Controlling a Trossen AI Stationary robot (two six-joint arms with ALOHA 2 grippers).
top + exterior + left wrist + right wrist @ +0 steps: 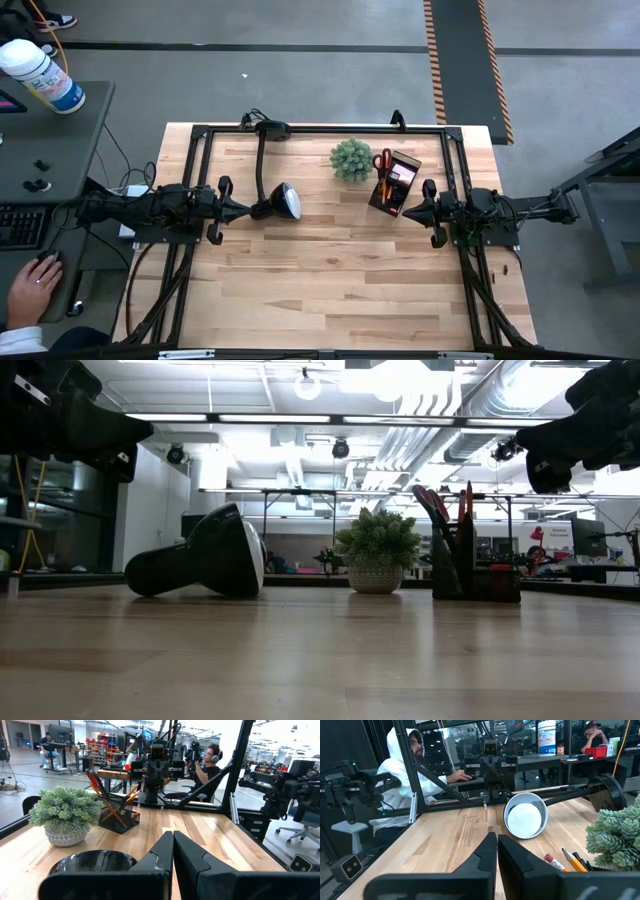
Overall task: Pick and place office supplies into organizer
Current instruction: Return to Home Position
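Note:
The black organizer (395, 183) stands on the table's far right part, next to the green plant (351, 159). Red-handled scissors (384, 160), orange and dark pencils (131, 792) and a pink pad (403, 175) stick up out of it. My right gripper (405, 209) is shut, level, just beside the organizer's near end, with the pencil tips (570, 861) close by. My left gripper (243, 209) is shut and level too, with its tips right by the black lamp's head (286, 201). Neither gripper holds anything.
The lamp's head (205, 555) lies on the table, and its arm runs to the far rail (265, 130). A black frame borders the table's left, right and far sides. A person's hand (35, 285) rests at a desk to the left of the table. Bare wood fills the near half.

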